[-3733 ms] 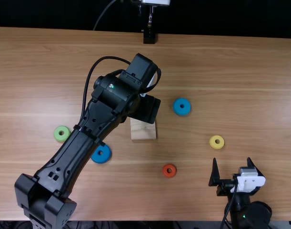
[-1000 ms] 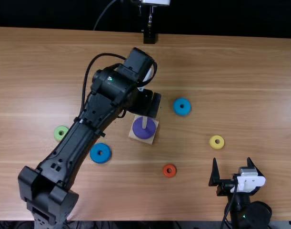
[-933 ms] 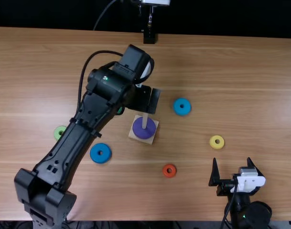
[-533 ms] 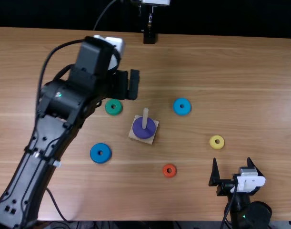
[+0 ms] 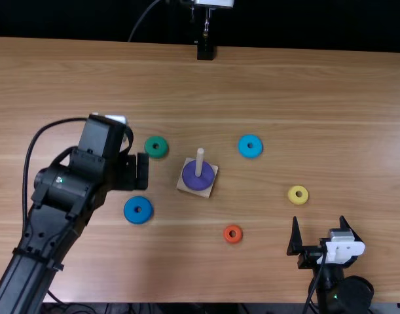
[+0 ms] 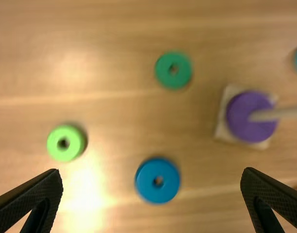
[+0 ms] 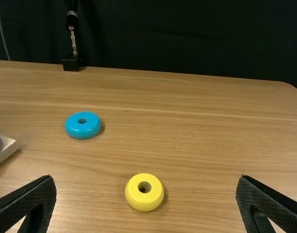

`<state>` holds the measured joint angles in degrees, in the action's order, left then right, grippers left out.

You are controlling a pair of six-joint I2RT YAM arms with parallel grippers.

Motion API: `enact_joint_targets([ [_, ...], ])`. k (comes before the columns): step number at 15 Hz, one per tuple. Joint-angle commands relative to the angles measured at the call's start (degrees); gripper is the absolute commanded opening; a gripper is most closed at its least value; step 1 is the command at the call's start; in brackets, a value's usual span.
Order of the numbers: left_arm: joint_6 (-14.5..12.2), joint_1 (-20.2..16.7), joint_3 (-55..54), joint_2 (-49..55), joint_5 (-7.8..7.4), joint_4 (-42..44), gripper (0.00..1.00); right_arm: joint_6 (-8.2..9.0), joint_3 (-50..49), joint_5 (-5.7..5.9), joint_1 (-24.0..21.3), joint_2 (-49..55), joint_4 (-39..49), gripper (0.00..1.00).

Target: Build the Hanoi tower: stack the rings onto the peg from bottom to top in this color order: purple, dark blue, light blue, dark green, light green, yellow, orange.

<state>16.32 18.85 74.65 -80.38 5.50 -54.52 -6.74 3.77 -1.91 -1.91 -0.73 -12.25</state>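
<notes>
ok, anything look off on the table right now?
Only the wooden base: it sits askew, turned relative to the edges of the table. The purple ring on it looks flat around the peg, and I see no damage.

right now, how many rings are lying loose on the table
6: dark blue, dark green and light green left of the peg; light blue, yellow and orange right of it. Purple is on the peg.
</notes>
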Motion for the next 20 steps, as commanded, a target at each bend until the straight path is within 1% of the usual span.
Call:
enact_joint_targets([
  [1, -1.7, 0.0, -5.9, 1.2, 1.67, 0.1, 1.0, -0.11, -2.9, -0.41, -0.5, 0.7, -4.4, 1.0],
  [3, -3.7, 1.1, -11.8, 0.7, 1.57, 0.4, 1.0, -0.11, -2.9, -0.41, -0.5, 0.7, -4.4, 1.0],
  [6, -3.7, 4.5, -16.1, -1.4, 0.51, 9.3, 1.0, -0.01, -2.9, -0.3, -0.5, 0.7, -4.4, 1.0],
  [7, -3.7, 5.1, -16.5, -2.8, 0.51, 11.4, 1.0, -0.11, -2.9, -0.3, -0.5, 0.7, -4.4, 1.0],
  [9, -3.6, 6.1, -17.5, -4.0, 0.51, 12.9, 1.0, -0.01, -2.9, -0.41, -0.5, 0.7, -4.4, 1.0],
  [14, -3.7, 6.2, -19.8, -8.7, 0.3, 13.2, 1.0, -0.11, -2.9, -0.3, -0.5, 0.7, -4.4, 1.0],
  [17, -3.9, 6.3, -19.8, -10.9, 0.3, 17.6, 1.0, -0.11, -2.9, -0.3, -0.5, 0.7, -4.4, 1.0],
  [20, -3.9, 6.4, -19.9, -13.0, 0.3, 18.3, 1.0, -0.01, -2.9, -0.41, -0.5, 0.7, -4.4, 1.0],
])
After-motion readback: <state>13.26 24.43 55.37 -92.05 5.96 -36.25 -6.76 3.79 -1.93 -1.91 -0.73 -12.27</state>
